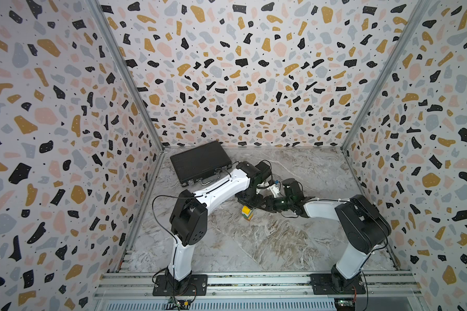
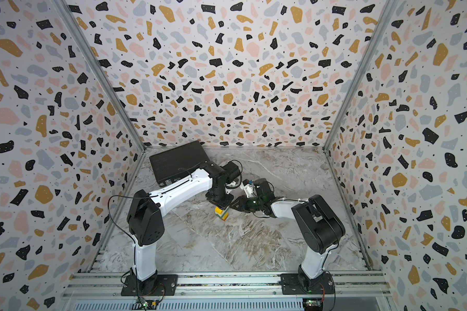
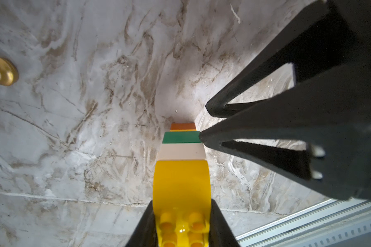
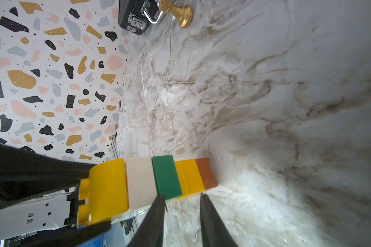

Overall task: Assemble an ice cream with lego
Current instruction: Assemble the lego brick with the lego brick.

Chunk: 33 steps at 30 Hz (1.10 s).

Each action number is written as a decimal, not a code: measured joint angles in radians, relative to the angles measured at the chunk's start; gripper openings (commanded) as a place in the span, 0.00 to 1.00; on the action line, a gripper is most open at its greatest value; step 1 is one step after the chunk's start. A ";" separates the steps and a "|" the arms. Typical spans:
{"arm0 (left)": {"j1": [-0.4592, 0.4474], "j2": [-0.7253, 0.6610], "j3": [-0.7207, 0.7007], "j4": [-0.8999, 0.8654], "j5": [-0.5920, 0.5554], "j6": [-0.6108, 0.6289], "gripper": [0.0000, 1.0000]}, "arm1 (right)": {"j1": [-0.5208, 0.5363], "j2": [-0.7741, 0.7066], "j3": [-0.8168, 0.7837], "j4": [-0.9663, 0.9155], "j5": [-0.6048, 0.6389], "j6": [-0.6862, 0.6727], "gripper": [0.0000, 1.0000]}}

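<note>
The ice cream [image 1: 247, 214] [image 2: 222, 213] stands upright on the marble table near its middle. From the table up, its lego bricks run orange-brown, yellow, green and white, with a half-round yellow brick [image 3: 181, 181] on top. My left gripper [image 3: 182, 204] comes down from above and is shut on that yellow top brick. My right gripper [image 4: 182, 195] reaches in low from the right and is mostly shut. One of its fingertips [image 3: 201, 136] touches the green brick's [image 4: 166, 177] side, and the other is lower, by the base. Nothing sits between its fingers.
A shut black case [image 1: 200, 161] [image 4: 133, 15] lies at the back left against the wall. A small gold figurine [image 3: 1, 70] [image 4: 178, 12] stands near the case's handle. Patterned walls close three sides, and aluminium rails [image 1: 254, 280] run along the front.
</note>
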<state>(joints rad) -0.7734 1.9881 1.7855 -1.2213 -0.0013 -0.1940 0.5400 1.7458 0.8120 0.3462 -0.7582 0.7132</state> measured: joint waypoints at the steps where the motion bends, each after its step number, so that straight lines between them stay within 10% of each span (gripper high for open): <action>1: 0.000 0.001 0.001 -0.002 0.000 0.000 0.22 | 0.001 0.001 0.001 -0.003 0.000 0.000 0.31; 23: 0.000 -0.031 -0.097 0.084 0.012 -0.001 0.22 | 0.001 0.002 0.010 -0.042 0.023 -0.022 0.42; 33: 0.000 -0.024 -0.114 0.100 0.011 -0.007 0.47 | 0.005 -0.019 0.010 -0.095 0.102 -0.052 0.53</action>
<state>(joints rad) -0.7734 1.9640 1.6718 -1.1210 0.0097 -0.2012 0.5446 1.7264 0.8223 0.2508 -0.6559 0.6613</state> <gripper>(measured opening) 0.429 0.524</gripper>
